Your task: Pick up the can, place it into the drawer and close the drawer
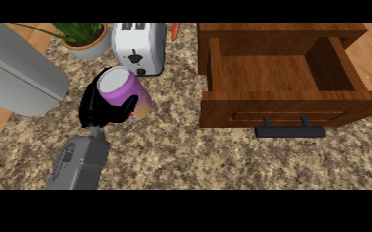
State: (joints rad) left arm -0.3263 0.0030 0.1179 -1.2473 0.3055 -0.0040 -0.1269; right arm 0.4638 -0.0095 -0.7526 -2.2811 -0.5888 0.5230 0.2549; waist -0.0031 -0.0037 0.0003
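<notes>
Head view. The left robot hand is curled round the can, fingers and thumb wrapped about its lower body. The can is purple with a pale, silvery top and an orange tint at its lower end; it is tilted, top end pointing up and to the left in the view. It sits in the grasp over the speckled tabletop, left of the drawer and just below the toaster; whether its base touches the tabletop cannot be told. The grey forearm enters from the lower edge, left of centre.

The wooden drawer stands open at the upper right, its inside showing bare wood. Its front panel faces the lower edge and carries a dark handle. The can is well apart from the drawer, outside it.

A white toaster stands at the top, near the can. A potted plant sits to the toaster's left. A large grey curved body fills the left edge. A small orange item shows beside the toaster; what it is cannot be told.

The right robot hand does not appear.
</notes>
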